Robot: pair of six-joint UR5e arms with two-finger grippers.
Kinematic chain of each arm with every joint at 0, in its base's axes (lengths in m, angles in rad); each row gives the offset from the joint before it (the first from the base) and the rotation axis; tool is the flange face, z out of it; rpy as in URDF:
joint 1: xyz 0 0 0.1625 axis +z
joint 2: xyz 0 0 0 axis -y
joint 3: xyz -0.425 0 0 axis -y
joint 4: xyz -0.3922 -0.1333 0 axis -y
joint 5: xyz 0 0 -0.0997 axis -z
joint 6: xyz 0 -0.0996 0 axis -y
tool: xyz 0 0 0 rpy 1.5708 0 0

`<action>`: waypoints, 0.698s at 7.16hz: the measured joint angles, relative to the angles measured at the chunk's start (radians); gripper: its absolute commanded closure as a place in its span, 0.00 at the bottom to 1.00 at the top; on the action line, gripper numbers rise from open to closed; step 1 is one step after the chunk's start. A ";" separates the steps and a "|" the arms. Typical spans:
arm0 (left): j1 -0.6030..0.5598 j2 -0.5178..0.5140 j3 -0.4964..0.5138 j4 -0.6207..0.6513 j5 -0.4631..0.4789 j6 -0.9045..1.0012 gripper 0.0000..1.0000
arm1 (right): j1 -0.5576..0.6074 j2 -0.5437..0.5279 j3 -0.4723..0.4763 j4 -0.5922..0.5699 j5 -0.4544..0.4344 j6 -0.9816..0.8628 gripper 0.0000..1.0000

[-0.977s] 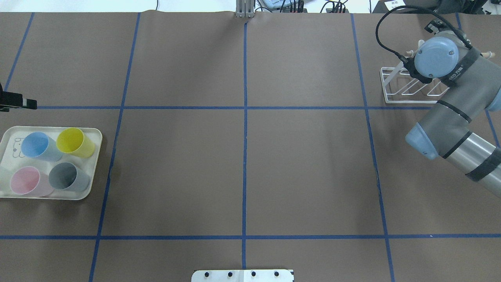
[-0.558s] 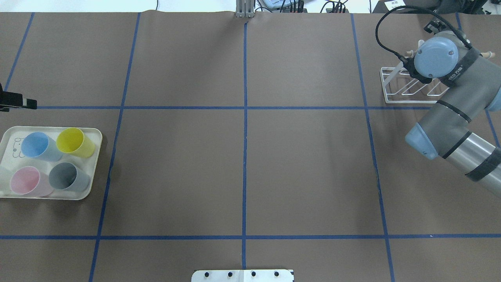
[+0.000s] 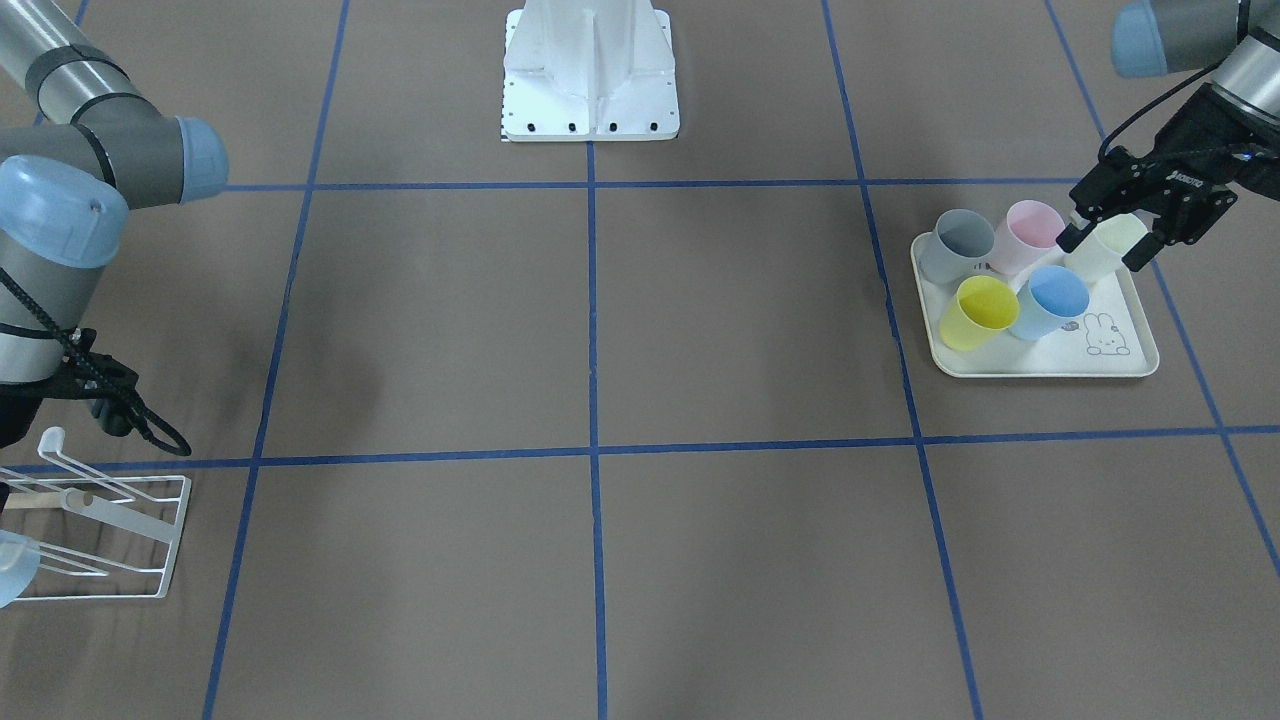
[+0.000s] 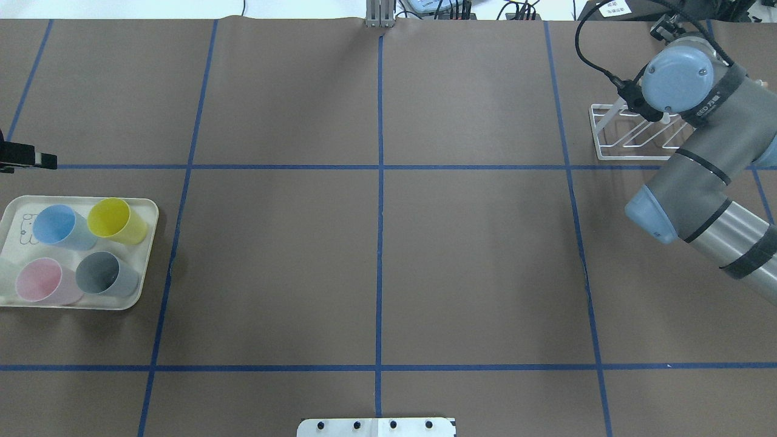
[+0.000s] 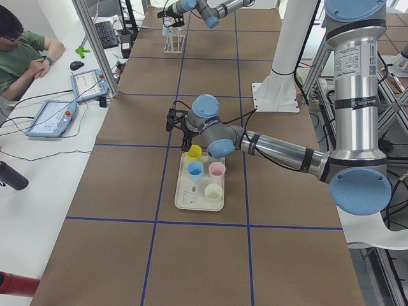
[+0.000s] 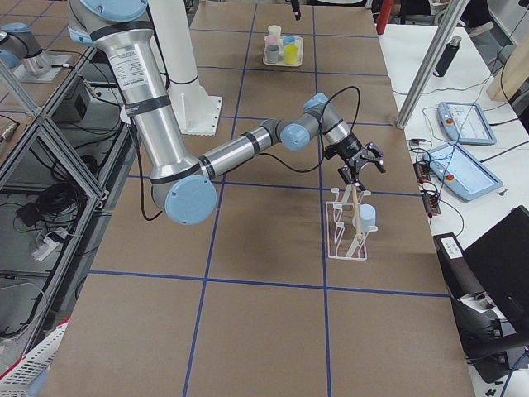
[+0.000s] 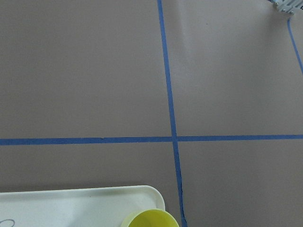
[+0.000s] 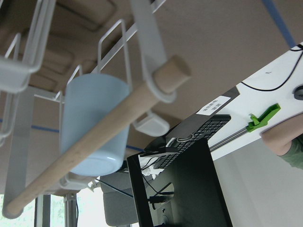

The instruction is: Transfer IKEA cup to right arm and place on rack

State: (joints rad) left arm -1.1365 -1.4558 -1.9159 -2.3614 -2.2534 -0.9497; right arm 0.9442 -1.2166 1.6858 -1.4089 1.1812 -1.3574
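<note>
Several cups stand on a cream tray (image 3: pixel 1050 358): grey (image 3: pixel 960 245), pink (image 3: pixel 1030 232), yellow (image 3: pixel 978 310), blue (image 3: pixel 1052 298) and cream (image 3: pixel 1095 268). My left gripper (image 3: pixel 1102 250) hovers open and empty; in the overhead view it (image 4: pixel 36 160) is high over the table, past the tray's far edge. The white wire rack (image 4: pixel 613 136) stands at the far right, with a light blue cup (image 8: pixel 92 123) hung upside down on a prong under its wooden dowel (image 8: pixel 109 127). My right gripper (image 6: pixel 364 159) is just beside the rack (image 6: pixel 343 236); it is open and empty.
The robot's white base plate (image 4: pixel 376 426) sits at the near middle edge. Blue tape lines grid the brown table (image 4: pixel 376 255). A person sits at a side bench with tablets (image 5: pixel 51 118) and cables along the table's far edge.
My right wrist has shifted slightly toward the table's far edge above the rack. The left gripper and the cups on the tray have not moved.
</note>
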 measured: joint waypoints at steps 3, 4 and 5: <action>0.000 0.049 -0.040 0.003 0.005 0.014 0.00 | 0.004 -0.012 0.189 -0.072 0.197 0.414 0.01; -0.001 0.068 -0.048 0.004 0.011 0.036 0.00 | 0.004 -0.016 0.223 -0.076 0.284 0.586 0.01; -0.004 0.089 -0.050 0.005 0.016 0.075 0.00 | 0.004 -0.017 0.249 -0.074 0.369 0.754 0.01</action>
State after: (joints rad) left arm -1.1408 -1.3664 -1.9663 -2.3567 -2.2374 -0.8744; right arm 0.9477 -1.2339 1.9353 -1.4829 1.5502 -0.6032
